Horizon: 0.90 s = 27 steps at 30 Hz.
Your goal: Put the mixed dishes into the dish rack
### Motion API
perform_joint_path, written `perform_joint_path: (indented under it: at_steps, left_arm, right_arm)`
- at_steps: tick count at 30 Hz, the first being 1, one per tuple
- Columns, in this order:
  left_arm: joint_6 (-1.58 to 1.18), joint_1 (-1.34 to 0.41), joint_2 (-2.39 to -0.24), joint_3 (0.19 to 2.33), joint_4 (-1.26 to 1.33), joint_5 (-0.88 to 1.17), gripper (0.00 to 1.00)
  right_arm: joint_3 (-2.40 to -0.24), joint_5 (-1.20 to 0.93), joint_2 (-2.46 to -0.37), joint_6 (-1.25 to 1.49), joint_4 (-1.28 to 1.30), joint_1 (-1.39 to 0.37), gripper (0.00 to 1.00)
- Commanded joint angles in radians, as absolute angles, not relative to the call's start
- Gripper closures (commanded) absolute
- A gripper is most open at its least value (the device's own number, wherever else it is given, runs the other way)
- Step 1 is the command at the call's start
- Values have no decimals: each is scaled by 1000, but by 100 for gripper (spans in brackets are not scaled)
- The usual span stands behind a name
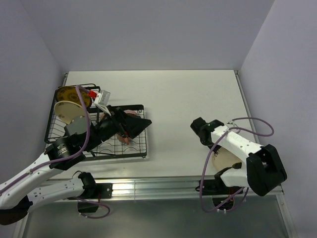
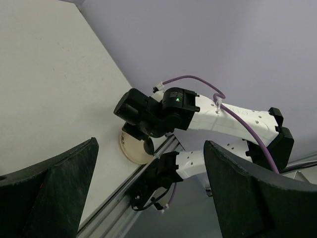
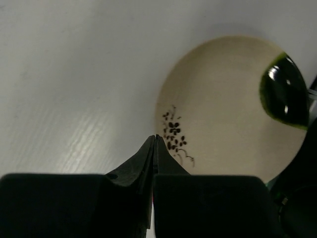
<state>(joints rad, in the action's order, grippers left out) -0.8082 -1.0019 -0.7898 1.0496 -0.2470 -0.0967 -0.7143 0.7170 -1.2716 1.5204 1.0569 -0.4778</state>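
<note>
From above, a cream plate (image 1: 221, 159) lay flat on the table (image 1: 173, 94) beneath the right arm, just baseward of the right gripper (image 1: 205, 136) and well apart from the dish rack (image 1: 99, 148). The left wrist view showed the left gripper (image 2: 151, 144) spread wide and empty, far from that plate. At the right wrist, the fingertips (image 3: 141, 163) were pressed together on nothing — poised at the plate's rim, its face ahead and rightward.
</note>
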Motion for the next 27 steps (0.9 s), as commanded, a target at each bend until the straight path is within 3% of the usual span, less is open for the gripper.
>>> perform_joint_path:
  at_steps: [1,17,27]
  left_arm:
    - [-816,-1005,-738,1020,-176,-54,6]
    - [-795,-1005,-782,1037,-256,-23,6]
    - [-781,-1005,-868,1063,-298,-8,6]
  right_arm:
    - [-696,776,-1212,1684,1172,-466,100]
    - [-621,597,-1164,1585,1085,-434,100]
    - [-684,474,-1340,1405,914,-443,100]
